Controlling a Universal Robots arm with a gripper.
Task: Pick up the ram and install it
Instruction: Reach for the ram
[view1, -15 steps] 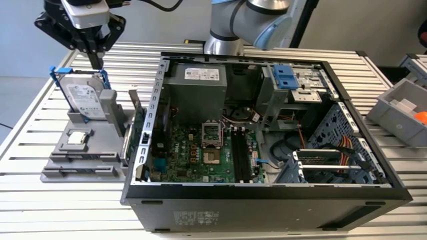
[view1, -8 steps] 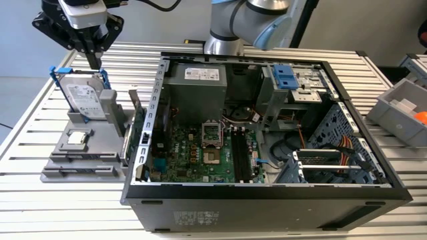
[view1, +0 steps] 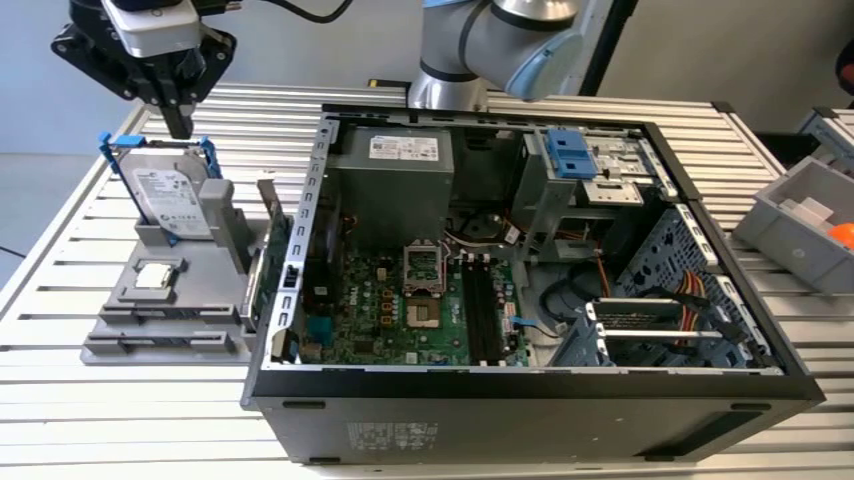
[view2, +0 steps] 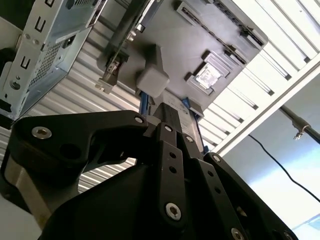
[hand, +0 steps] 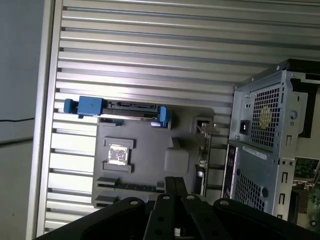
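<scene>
My gripper hangs over the exterior view's left side of the table, just above the top edge of the upright silver hard drive with blue rails. Its black fingers are pressed together and nothing shows between them. Below stands a grey parts holder. In its front slot lies a long, thin dark strip, which looks like the ram seen edge-on; it is well below the gripper and apart from it. In the first wrist view, the holder lies past the fingertips.
An open computer case stands to the exterior view's right of the holder, with its motherboard and black memory slots exposed. A green expansion card stands between holder and case. A processor chip rests on the holder. Grey bins stand far right.
</scene>
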